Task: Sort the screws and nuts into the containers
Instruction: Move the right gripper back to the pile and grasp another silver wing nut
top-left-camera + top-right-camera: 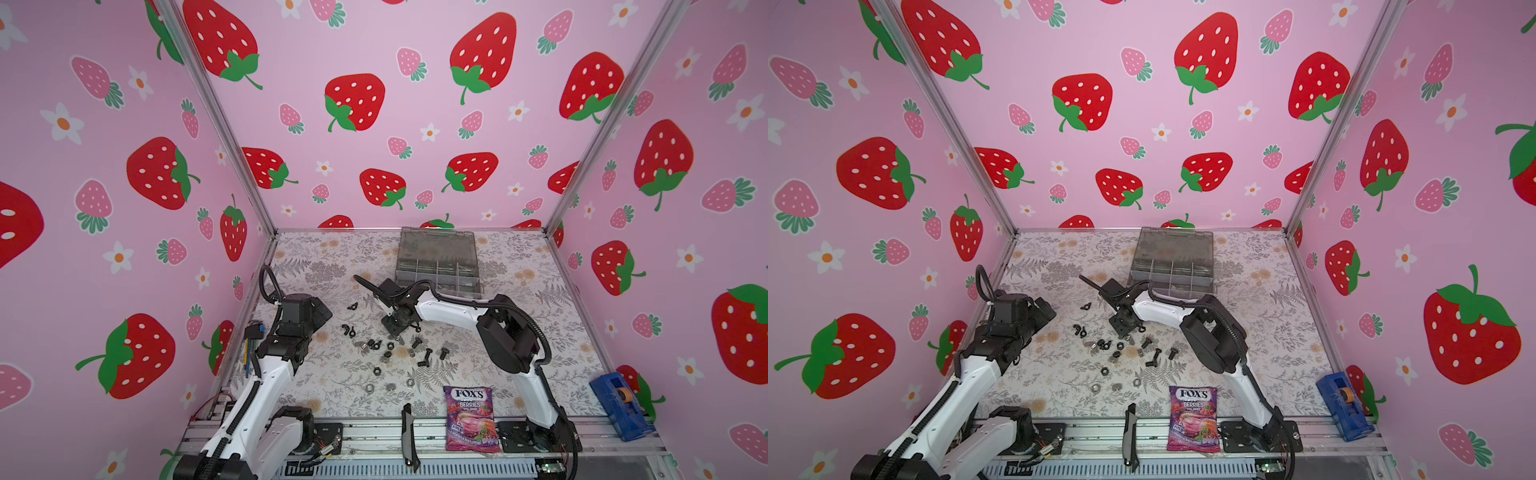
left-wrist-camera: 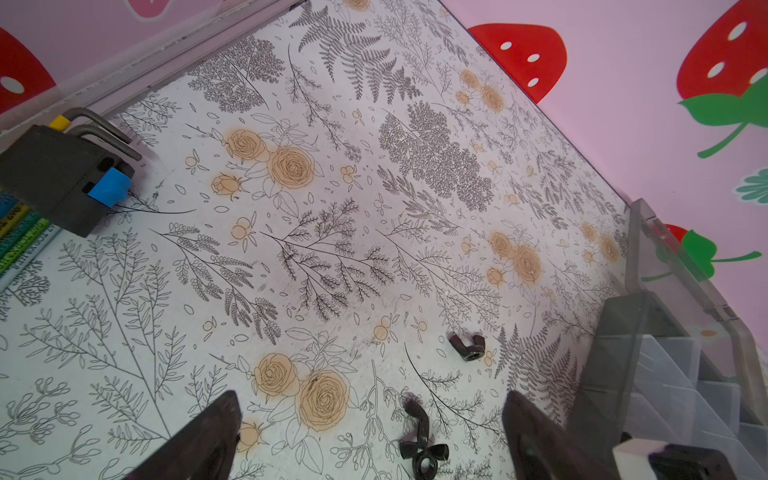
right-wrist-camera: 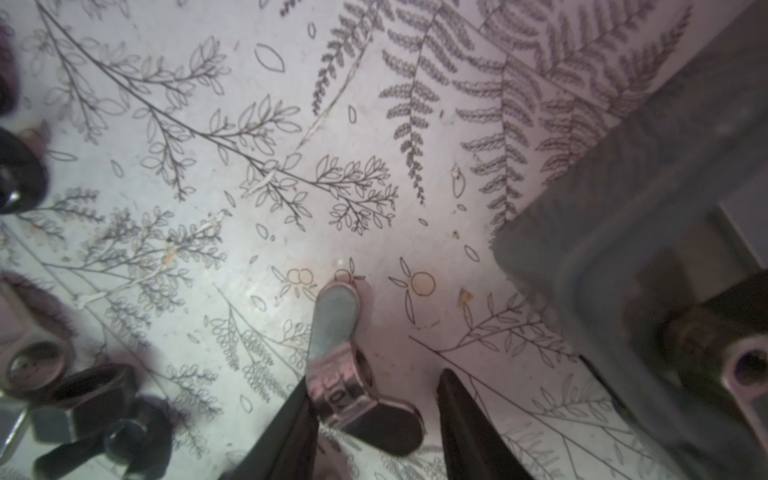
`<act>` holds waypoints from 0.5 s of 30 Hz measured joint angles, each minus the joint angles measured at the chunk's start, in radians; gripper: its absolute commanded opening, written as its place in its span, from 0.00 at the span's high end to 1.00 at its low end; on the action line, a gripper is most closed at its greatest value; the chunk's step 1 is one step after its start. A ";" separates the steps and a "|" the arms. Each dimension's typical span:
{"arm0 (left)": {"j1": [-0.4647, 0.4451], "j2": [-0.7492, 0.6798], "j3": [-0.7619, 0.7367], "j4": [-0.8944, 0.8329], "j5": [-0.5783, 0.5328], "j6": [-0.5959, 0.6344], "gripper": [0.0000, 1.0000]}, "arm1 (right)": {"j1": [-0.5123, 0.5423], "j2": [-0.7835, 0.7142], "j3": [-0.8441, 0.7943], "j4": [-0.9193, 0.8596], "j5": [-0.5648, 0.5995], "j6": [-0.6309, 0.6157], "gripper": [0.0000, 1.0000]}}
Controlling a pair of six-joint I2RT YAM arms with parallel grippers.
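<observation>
The nuts [image 1: 376,345] and three black screws [image 1: 426,357] lie scattered mid-table in both top views. The grey organiser box with its containers [image 1: 436,276] stands open at the back, lid [image 1: 1173,245] up. My right gripper [image 1: 395,328] points down at the pile's far edge. In the right wrist view it [image 3: 376,380] is open around a silver winged nut [image 3: 336,365]. That nut touches one finger, with a gap to the other. My left gripper [image 1: 322,309] is open above the table at the left. A black winged nut [image 2: 419,440] lies on the mat between its fingers [image 2: 372,397].
A purple candy bag [image 1: 471,417] and a utility knife [image 1: 407,432] lie at the front edge. A blue tape dispenser [image 1: 619,405] sits front right. A hex key set [image 2: 62,178] lies by the left wall. The box's corner [image 3: 644,208] is close beside my right gripper.
</observation>
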State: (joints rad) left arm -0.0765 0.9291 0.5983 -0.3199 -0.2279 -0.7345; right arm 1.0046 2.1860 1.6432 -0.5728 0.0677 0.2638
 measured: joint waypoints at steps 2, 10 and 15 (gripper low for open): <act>0.000 0.000 0.000 0.000 0.000 0.000 0.01 | -0.005 0.004 0.003 0.006 0.000 0.000 0.53; 0.000 0.000 0.000 0.000 0.000 0.000 0.01 | -0.013 0.008 0.007 0.016 -0.002 0.000 0.64; 0.000 0.000 0.000 0.000 0.000 0.000 0.01 | -0.013 0.008 0.007 0.019 -0.008 0.000 0.76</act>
State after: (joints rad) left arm -0.0765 0.9291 0.5983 -0.3199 -0.2283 -0.7349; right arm 0.9920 2.1944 1.6505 -0.5537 0.0597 0.2634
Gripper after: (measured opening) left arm 0.992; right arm 0.284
